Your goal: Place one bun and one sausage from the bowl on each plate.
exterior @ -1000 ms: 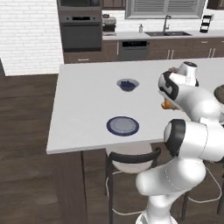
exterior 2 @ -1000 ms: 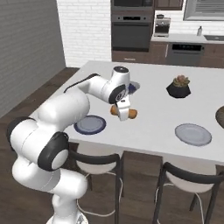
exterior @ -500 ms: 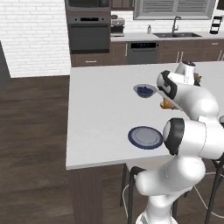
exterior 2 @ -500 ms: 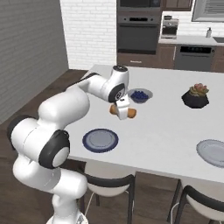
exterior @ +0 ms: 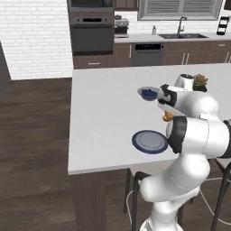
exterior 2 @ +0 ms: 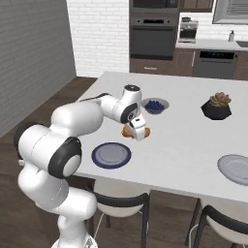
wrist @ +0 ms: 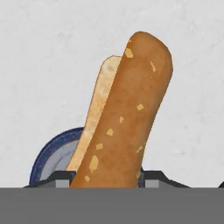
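My gripper is shut on a long brown bun and holds it above the white counter. The bun hangs a little beyond the dark-blue-rimmed plate, which lies near the counter's front edge. In the hand view the bun stands between my fingertips, with the blue-rimmed plate partly behind it at the lower left. From the left base view the bun shows beside my arm, just past the blue-rimmed plate. The plain light grey plate lies at the far right. The bowl and the sausage are out of view.
A small bowl of dark blue berries sits just behind the gripper. A black pot with a succulent stands further right. Stools are tucked under the counter's near edge. Ovens and cabinets line the back wall.
The base has driven along the counter, so the whole scene has shifted. The blue-rimmed plate now lies closer under the gripper. The bun stays held in the same grip.
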{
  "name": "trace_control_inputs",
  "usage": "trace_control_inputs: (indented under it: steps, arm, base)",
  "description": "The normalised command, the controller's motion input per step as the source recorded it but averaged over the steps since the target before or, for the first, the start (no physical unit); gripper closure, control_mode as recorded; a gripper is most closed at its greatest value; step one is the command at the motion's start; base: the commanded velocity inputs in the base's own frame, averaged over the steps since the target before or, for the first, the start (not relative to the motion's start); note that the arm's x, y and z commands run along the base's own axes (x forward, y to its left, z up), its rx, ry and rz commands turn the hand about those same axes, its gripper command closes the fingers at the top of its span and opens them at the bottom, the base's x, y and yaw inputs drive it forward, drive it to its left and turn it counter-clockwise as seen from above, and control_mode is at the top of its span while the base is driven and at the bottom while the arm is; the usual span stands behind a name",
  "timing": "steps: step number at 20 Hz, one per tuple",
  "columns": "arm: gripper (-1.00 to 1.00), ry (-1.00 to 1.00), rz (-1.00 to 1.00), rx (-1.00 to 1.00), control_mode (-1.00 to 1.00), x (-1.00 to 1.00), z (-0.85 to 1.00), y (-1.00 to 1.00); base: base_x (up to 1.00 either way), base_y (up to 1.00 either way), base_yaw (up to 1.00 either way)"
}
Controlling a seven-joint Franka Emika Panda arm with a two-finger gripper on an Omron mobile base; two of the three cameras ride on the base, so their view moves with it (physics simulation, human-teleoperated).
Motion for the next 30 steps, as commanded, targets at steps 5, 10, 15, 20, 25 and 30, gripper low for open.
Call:
trace_control_inputs:
  steps: [5,10,15,20,25,30]
  arm:
    - [1.0,0.02,0.36,-0.14,-1.0,0.05,-0.61,0.42]
    - [1.0,-0.01,0.21,-0.09,-1.0,-0.19,-0.22,0.57]
    - [1.0,-0.01,0.09,-0.07,-1.0,-0.48,-0.01,0.59]
    - [1.0,0.08,0.05,-0.11,-1.0,-0.08,-0.08,0.42]
    - [1.0,0.08,0.06,-0.01,-1.0,0.03,-0.03,0.03]
    - [1.0,0.06,0.08,0.0,-1.0,0.09,-0.1,0.0]
  base:
    - [0.0,0.0,0.0]
    - [0.0,0.0,0.0]
    - [0.0,0.0,0.0]
    - [0.0,0.0,0.0]
    - [0.0,0.0,0.0]
    - [0.0,0.0,0.0]
